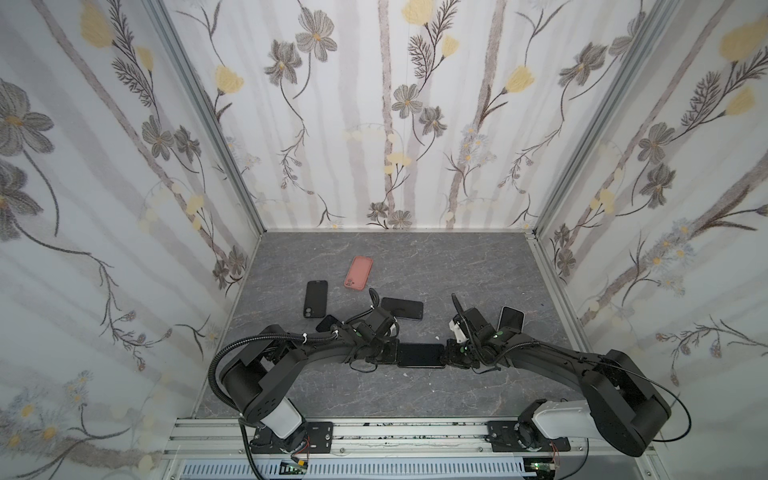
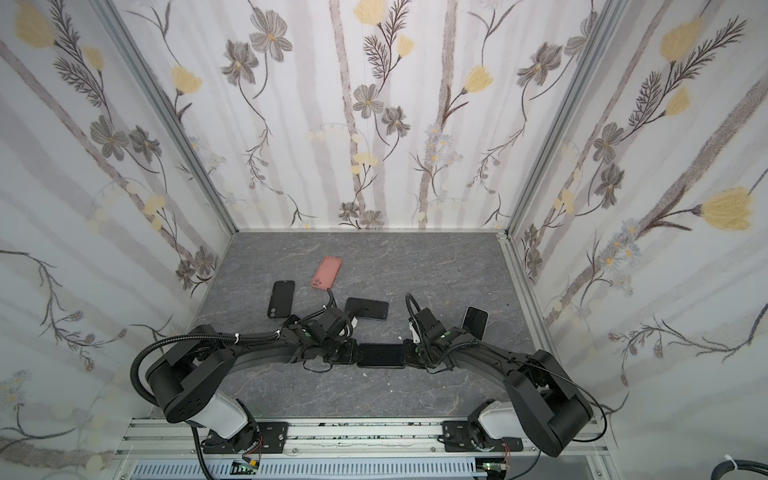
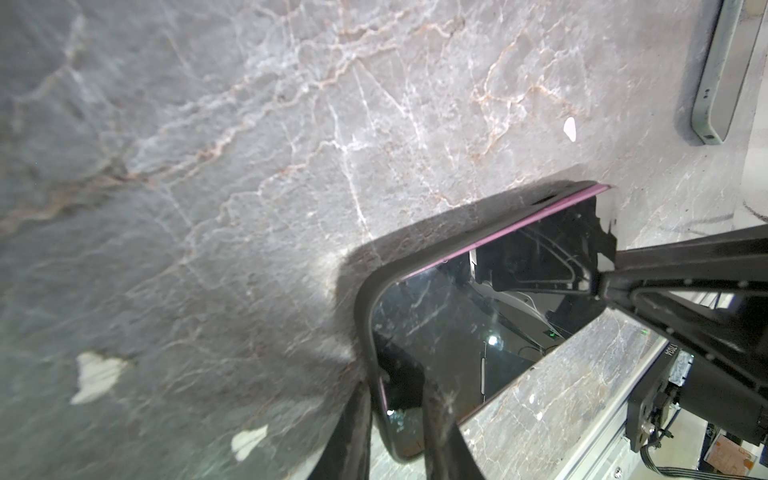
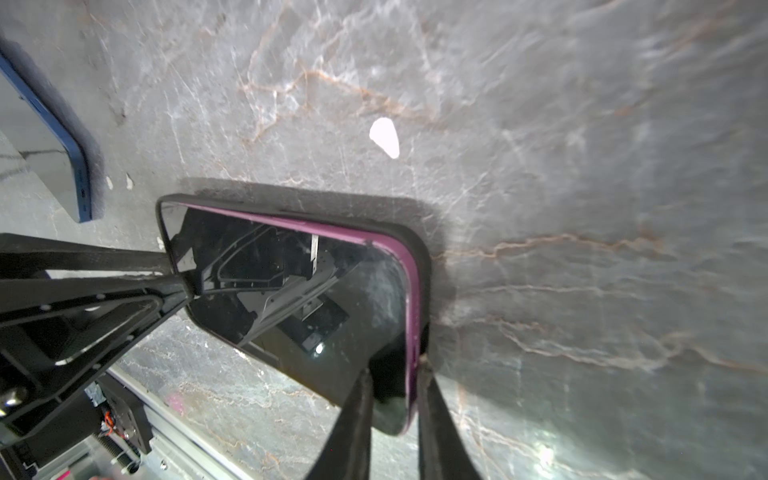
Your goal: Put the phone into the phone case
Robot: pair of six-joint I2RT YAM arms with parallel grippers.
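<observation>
Fingers (image 3: 442, 432) of left gripper (image 1: 395, 355) and right gripper (image 1: 448, 355) each straddle 1 end edge of the phone (image 1: 421, 355), still part open. Only wrist views show its purple edge inside the phone case (image 4: 422, 257) rim. Open table (image 1: 415, 399) lies nearward.

The phone (image 3: 449, 332) has glossy, mirror-like glass; its phone case (image 3: 360, 299) rim looks matt, perhaps rubbery; the tabletop (image 3: 249, 166) is marble-patterned.

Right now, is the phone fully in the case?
Not fully. The phone lies screen up inside the case, but its purple edge shows bare inside the black rim along one long side and one end.
</observation>
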